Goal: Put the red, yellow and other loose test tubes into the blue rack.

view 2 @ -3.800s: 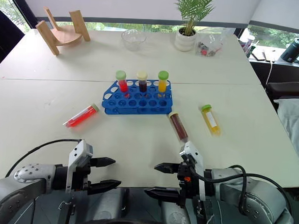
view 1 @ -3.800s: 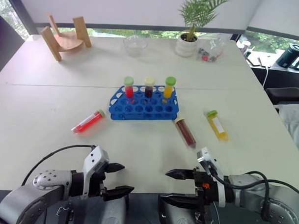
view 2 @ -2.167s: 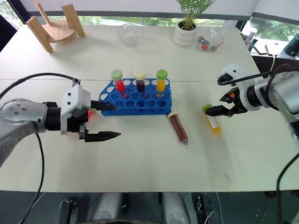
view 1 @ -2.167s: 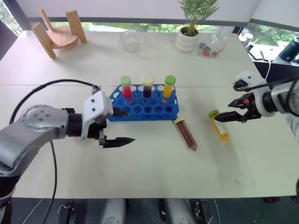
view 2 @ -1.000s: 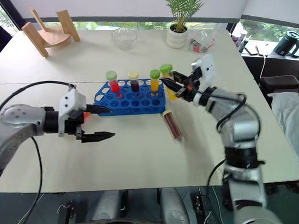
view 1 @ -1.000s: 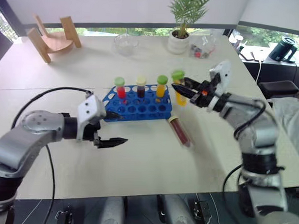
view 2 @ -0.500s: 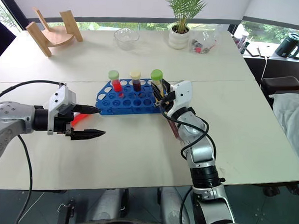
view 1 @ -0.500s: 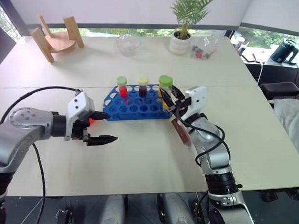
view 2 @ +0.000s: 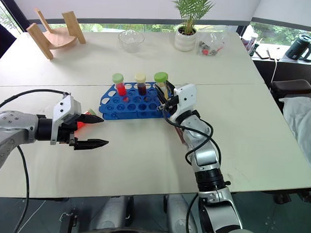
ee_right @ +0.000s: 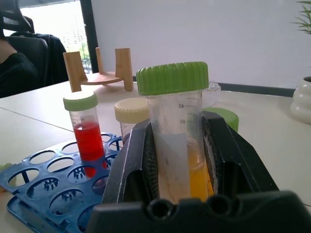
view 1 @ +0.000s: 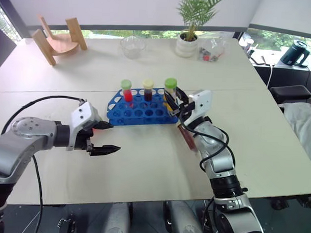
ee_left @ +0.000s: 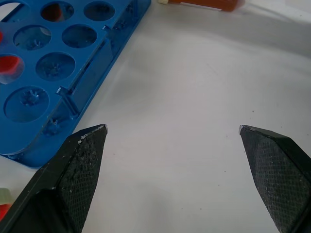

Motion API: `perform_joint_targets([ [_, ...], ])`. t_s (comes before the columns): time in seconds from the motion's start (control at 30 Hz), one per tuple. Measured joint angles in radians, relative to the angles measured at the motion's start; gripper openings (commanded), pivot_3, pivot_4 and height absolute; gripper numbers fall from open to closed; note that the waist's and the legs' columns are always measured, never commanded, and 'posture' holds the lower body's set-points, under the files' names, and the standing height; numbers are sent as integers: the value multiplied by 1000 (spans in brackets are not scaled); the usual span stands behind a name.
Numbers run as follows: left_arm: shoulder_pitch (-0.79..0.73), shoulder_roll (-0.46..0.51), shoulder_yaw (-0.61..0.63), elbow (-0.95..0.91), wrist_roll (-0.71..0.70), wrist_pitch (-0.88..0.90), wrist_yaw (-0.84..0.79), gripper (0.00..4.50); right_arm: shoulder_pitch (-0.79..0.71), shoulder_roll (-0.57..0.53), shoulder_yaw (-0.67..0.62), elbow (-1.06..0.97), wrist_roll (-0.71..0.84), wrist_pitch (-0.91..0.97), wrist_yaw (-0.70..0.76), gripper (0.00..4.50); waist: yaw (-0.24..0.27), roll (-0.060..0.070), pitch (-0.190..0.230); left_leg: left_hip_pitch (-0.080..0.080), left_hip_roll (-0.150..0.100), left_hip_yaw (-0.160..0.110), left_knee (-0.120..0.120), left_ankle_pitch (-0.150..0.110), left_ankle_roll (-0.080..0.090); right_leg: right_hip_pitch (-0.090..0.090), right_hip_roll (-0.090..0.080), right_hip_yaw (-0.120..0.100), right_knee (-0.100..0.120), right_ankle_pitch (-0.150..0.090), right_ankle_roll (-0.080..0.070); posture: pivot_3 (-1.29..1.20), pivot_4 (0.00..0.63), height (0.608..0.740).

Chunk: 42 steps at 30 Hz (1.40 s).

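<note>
Yellow test tube [ee_right: 180, 141] stands upright, clamped in right hand [view 1: 177, 104] over blue rack [view 1: 140, 112]; left hand [view 1: 104, 137] gapes wide.

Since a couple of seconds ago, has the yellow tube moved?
Yes. The yellow tube left the table right of the blue rack; the right pincer now holds it upright over the rack's right end.

A green-capped yellow tube [ee_right: 177, 141] stands upright at the blue rack's [view 1: 140, 112] right end.

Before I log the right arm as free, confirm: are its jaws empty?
No: the right gripper is shut on the yellow tube with a green cap, held upright above the blue rack.
</note>
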Motion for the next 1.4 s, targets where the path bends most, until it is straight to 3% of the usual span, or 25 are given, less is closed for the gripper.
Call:
perform_joint_targets([
  [0.3, -2, -10, -5, 2, 10, -14, 3, 4500, 18, 4, 20, 2, -28, -23, -2, 864, -1, 0, 0, 0, 0, 0, 0, 0, 0, 0, 0, 0, 0, 0, 0, 0, 150, 740],
  [0.5, -29, -21, -17, 21, 27, -22, 0, 4500, 71, 3, 33, 8, -53, -24, -16, 3726, 0, 0, 0, 0, 0, 0, 0, 0, 0, 0, 0, 0, 0, 0, 0, 0, 150, 740],
  [0.53, -33, -21, -18, 24, 30, -24, -1, 4500, 72, 1, 33, 8, -55, -21, -16, 4364, 0, 0, 0, 0, 0, 0, 0, 0, 0, 0, 0, 0, 0, 0, 0, 0, 150, 740],
  [0.63, -39, -22, -29, 34, 37, -36, -2, 4500, 75, -24, 27, -23, -55, 2, -11, 4443, 0, 0, 0, 0, 0, 0, 0, 0, 0, 0, 0, 0, 0, 0, 0, 0, 150, 740],
  [0.8, -39, -32, -34, 39, 28, -37, -12, 4500, 81, -174, -26, -278, 30, 199, 90, 4443, 4, 0, 0, -1, 0, 0, 0, 0, 0, 0, 0, 0, 0, 0, 0, 0, 150, 740],
  [1.0, 19, 12, -32, -26, 29, -56, -50, 4500, -26, -567, -89, -459, 278, 787, 330, 4443, -2, 1, 1, 1, 1, 0, 0, 0, 0, 0, 1, 0, 0, 0, -1, 0, 150, 740],
  [1.07, 21, 12, -34, -61, 31, -61, -47, 4500, -171, -647, -42, -440, 356, 1078, 376, 4443, -5, 3, 2, 2, 1, 0, 0, 0, 0, 0, 1, 1, 0, -1, -2, 0, 150, 740],
  [1.2, -16, -34, -46, -84, 36, -64, -7, 4500, -411, -621, 24, -288, 448, 1471, 405, 4443, -1, 2, 1, 1, 1, 0, 0, 0, 1, 0, 2, 0, 0, -1, -2, 0, 150, 740],
  [1.4, 23, -89, -64, -139, 43, -52, 72, 4500, -591, -638, 290, 13, 444, 1532, 490, 4443, 2, 2, 1, -3, -1, 1, 0, -1, 3, -3, -1, 1, -2, -1, -1, 0, 150, 740],
])
